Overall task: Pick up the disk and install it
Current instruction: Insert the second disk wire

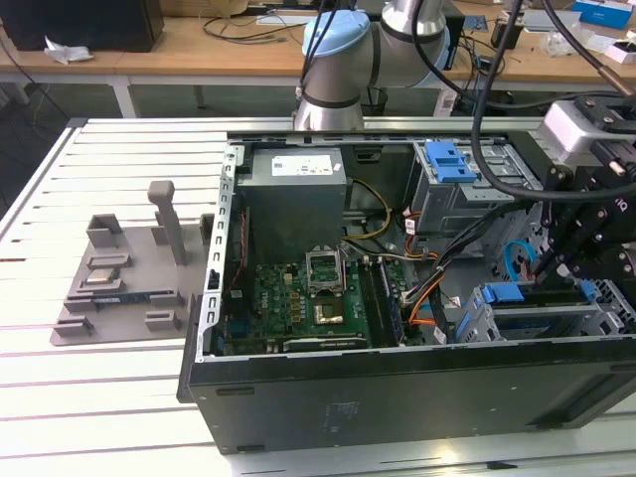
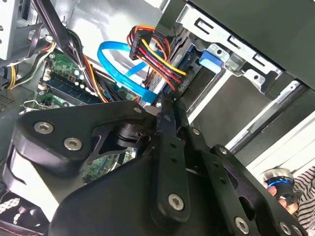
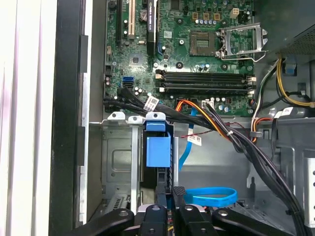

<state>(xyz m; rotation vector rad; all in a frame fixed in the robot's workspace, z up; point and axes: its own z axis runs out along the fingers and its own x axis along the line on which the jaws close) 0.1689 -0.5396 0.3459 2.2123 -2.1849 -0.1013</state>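
Note:
The disk sits on edge in the drive cage at the case's near corner on the exterior view's right, its blue side rail facing the motherboard. In the first wrist view the disk's blue rail tab fills a slot of the cage. My gripper hovers just above the cage, close over the disk's end. Its black fingers are slightly apart with nothing between them, as both wrist views show.
The open computer case lies on a slatted white table. Inside are the motherboard, a grey power supply, a second blue-tabbed bay, and orange, black and blue cables near the cage. A grey fixture stands at the exterior view's left.

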